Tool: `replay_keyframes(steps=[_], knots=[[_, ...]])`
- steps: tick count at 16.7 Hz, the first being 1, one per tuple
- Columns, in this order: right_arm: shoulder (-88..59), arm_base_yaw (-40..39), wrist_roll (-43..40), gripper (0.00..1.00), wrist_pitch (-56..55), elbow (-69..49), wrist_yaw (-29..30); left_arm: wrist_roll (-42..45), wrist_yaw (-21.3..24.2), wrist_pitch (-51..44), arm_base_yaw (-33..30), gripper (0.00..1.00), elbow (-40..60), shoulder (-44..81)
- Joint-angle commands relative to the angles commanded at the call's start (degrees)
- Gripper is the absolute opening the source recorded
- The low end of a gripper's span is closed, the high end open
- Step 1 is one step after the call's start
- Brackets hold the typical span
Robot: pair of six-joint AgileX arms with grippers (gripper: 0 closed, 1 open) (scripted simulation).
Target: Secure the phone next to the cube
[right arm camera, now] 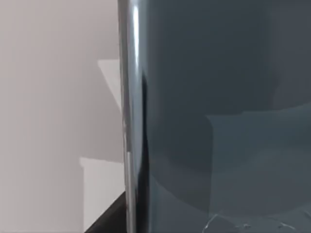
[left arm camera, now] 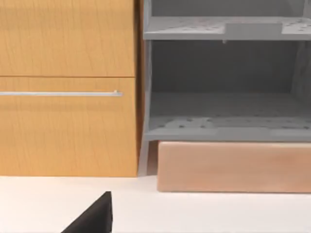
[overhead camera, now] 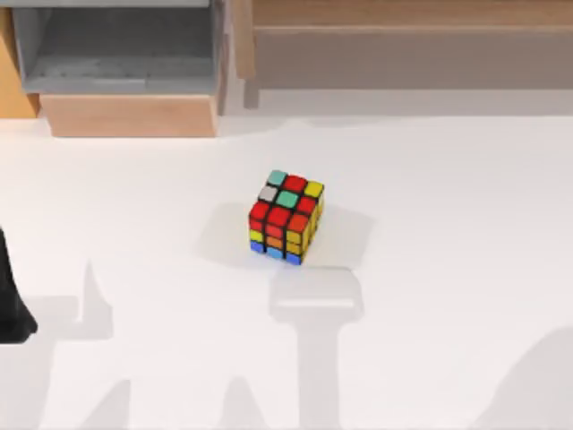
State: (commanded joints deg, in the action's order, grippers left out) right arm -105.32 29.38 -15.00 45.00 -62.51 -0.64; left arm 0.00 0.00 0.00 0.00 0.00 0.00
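The phone (right arm camera: 218, 97) is hanging very close in front of the right wrist camera. Its dark glossy face is taking most of that view, and its silvery rim (right arm camera: 129, 121) is running upright along one side. Where exactly it is standing over the table (overhead camera: 448, 269) I cannot tell. In the top view a rectangular shadow (overhead camera: 316, 296) is lying on the table just beside the cube (overhead camera: 286, 218), on its near side. But the phone itself is out of that view, so I am judging that it is not above that place.

The cube is sitting near the middle of the table, well apart from the cabinet (overhead camera: 125, 72) at the back.

The phone is looking stiff, thin and rather light, but its glass face is smooth and slippery, and it could crack if it is dropped. The long rims are giving the safest hold, near the middle of the length, so that it is not tipping.

A dark wedge (right arm camera: 109, 218) is showing beside the rim. It is perhaps part of the right gripper, but whether this gripper is closed on the phone I cannot tell.

The left arm (overhead camera: 11, 300) is resting at the table's left edge. The left gripper (left arm camera: 95, 218) is facing the cabinet, and its state I also cannot tell.
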Motion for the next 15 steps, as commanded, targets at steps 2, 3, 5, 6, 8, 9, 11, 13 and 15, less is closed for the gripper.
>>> replay_keyframes(steps=[2, 3, 5, 6, 8, 9, 11, 13, 15], knots=[[1.22, -0.53, 0.91, 0.0, 0.35, -1.43, 0.22, 0.0, 0.0, 0.0, 0.0, 1.0, 0.0, 0.0], [1.97, -1.07, 1.85, 0.0, 0.69, -2.66, 0.4, 0.0, 0.0, 0.0, 0.0, 1.0, 0.0, 0.0], [3.26, -2.68, 4.66, 0.0, 1.69, -5.89, 0.88, 0.0, 0.0, 0.0, 0.0, 1.0, 0.0, 0.0], [3.85, -3.73, 6.41, 0.0, 2.33, -7.8, 1.16, 0.0, 0.0, 0.0, 0.0, 1.0, 0.0, 0.0], [4.96, -6.24, 10.33, 0.0, 3.78, -11.91, 1.79, 0.0, 0.0, 0.0, 0.0, 1.0, 0.0, 0.0], [5.44, -7.7, 12.43, 0.0, 4.6, -13.99, 2.11, 0.0, 0.0, 0.0, 0.0, 1.0, 0.0, 0.0], [6.02, -11.0, 16.78, 0.0, 6.42, -18.07, 2.74, 0.0, 0.0, 0.0, 0.0, 1.0, 0.0, 0.0], [5.99, -14.63, 21.18, 0.0, 8.45, -22.17, 3.29, 0.0, 0.0, 0.0, 0.0, 1.0, 0.0, 0.0], [5.13, -18.56, 25.42, 0.0, 10.63, -26.2, 3.7, 0.0, 0.0, 0.0, 0.0, 1.0, 0.0, 0.0]])
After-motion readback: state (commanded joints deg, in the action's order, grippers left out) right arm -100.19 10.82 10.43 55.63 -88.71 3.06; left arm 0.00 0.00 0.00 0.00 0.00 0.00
